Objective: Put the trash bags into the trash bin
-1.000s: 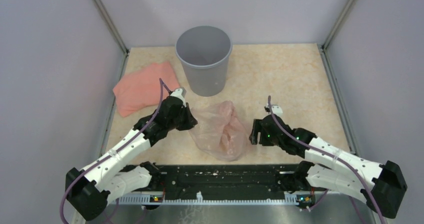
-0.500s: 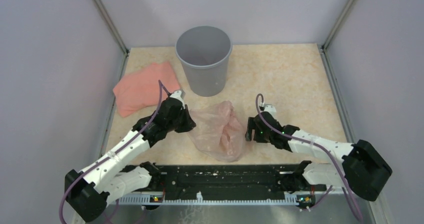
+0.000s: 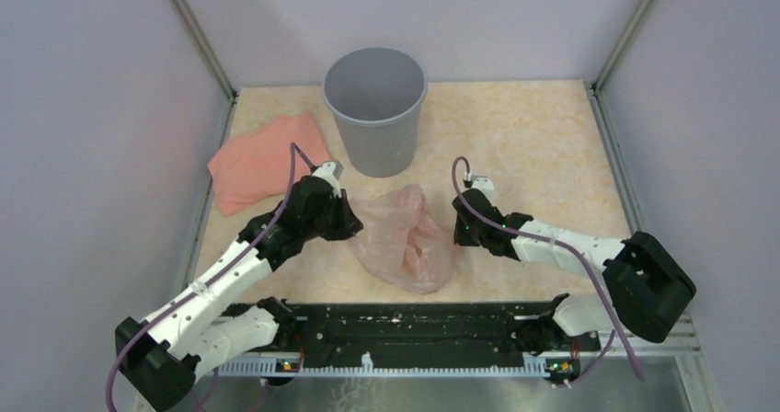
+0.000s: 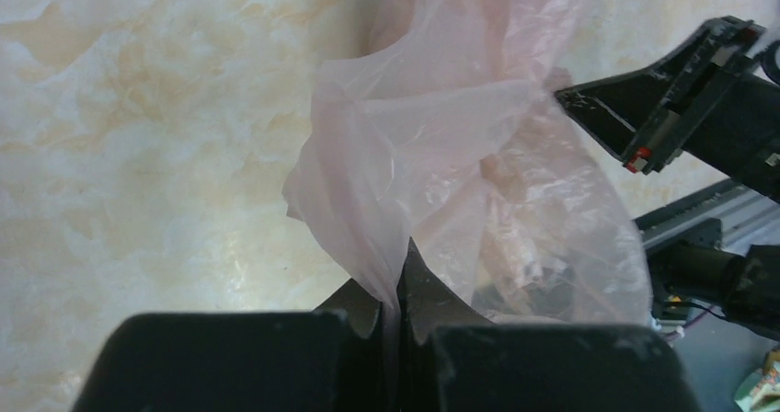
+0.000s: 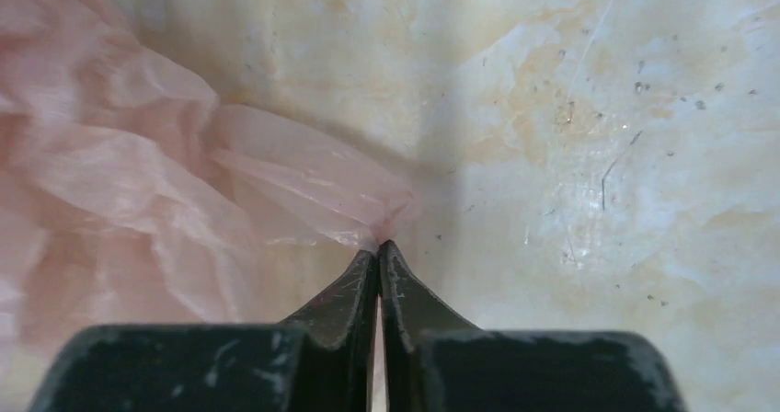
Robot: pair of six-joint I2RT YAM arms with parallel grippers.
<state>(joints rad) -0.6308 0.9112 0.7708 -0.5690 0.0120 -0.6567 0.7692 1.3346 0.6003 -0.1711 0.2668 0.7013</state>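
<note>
The trash bag (image 3: 405,237) lies crumpled on the table (image 3: 524,145), on the near side of the trash bin (image 3: 375,108), which stands upright towards the far edge. The left hand (image 4: 397,279) is clamped on a fold at the bag's left edge. The right hand (image 5: 378,251) is closed, its tips touching the bag's right corner (whether any film is caught I cannot tell). A pink cloth (image 3: 262,159) lies left of the bin.

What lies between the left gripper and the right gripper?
The pink trash bag lies between the left gripper and the right gripper, crumpled on the table; the top external view shows it.
</note>
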